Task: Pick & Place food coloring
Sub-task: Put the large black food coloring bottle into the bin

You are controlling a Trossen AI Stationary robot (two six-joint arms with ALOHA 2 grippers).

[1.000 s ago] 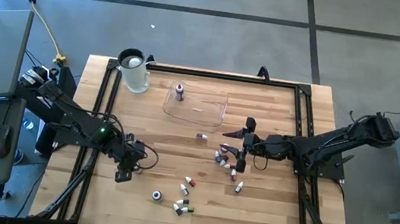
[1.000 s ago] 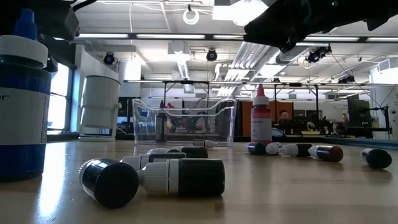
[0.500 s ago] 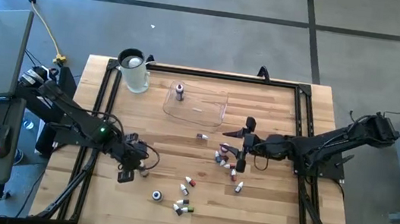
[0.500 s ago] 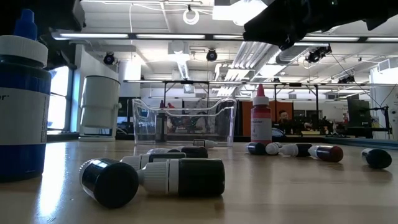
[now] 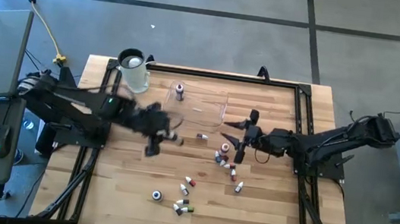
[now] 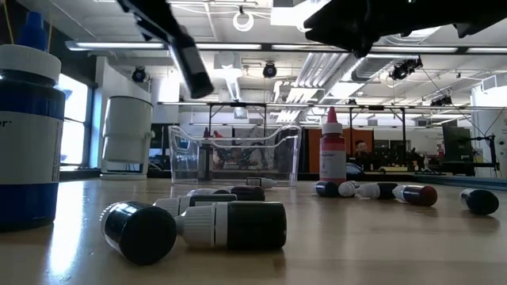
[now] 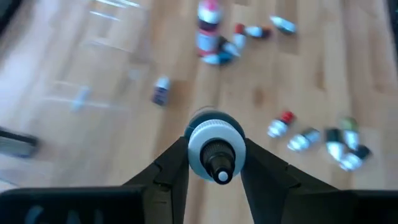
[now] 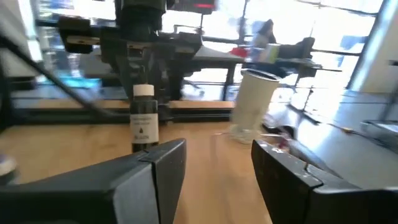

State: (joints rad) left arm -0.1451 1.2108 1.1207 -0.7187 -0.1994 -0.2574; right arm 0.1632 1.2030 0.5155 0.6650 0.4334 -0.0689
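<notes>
Left gripper (image 7: 214, 163) jaws clamp a white-capped bottle (image 7: 215, 146), body hidden; right gripper (image 8: 211, 163) jaws parted, empty

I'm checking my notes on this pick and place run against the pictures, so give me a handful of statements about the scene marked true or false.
1. The left gripper holds a small bottle with a whitish cap. True.
2. One bottle stands inside the clear tray. True.
3. The right gripper carries a bottle. False: nothing shows between its fingers, which stand apart in the right wrist view.
4. A red bottle stands upright on the table. True.
5. Every bottle on the table stands upright. False: several lie on their sides, such as the dark one nearest the low camera.
</notes>
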